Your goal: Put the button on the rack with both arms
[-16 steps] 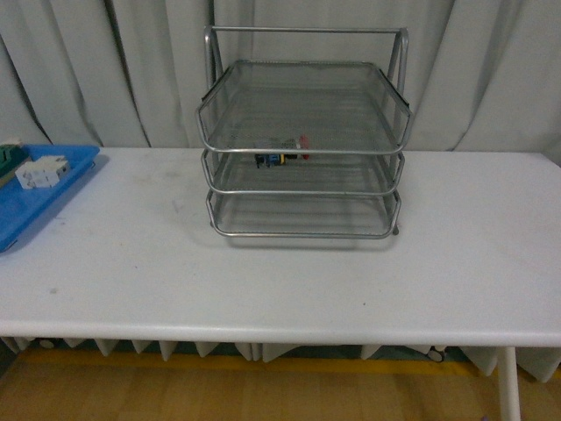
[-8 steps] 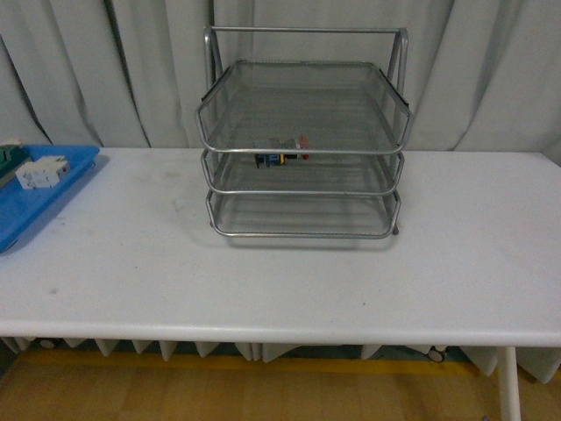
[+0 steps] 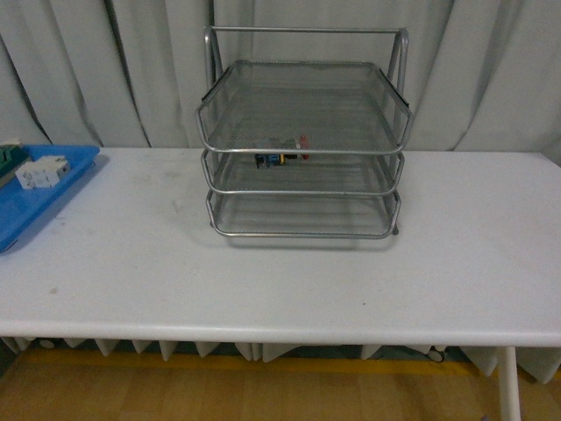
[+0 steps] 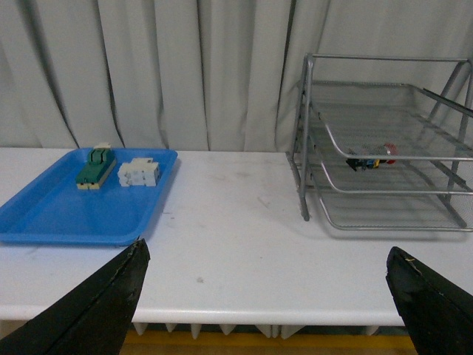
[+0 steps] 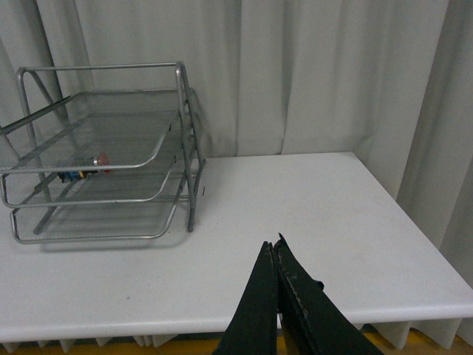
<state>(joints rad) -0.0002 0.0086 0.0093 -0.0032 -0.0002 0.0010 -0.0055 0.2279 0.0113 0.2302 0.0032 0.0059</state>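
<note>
The button (image 3: 282, 156) lies on its side on the middle shelf of the rack (image 3: 302, 145), near that shelf's front edge, so the job looks done. It seems a light, hard little lump; the blocky body offers flatter sides to pinch than the rounded red cap, which I'd guess would slip. Both arms are back at the table's near edge: the left gripper (image 4: 270, 299) spread wide and empty, the right gripper (image 5: 275, 285) pressed together on nothing
</note>
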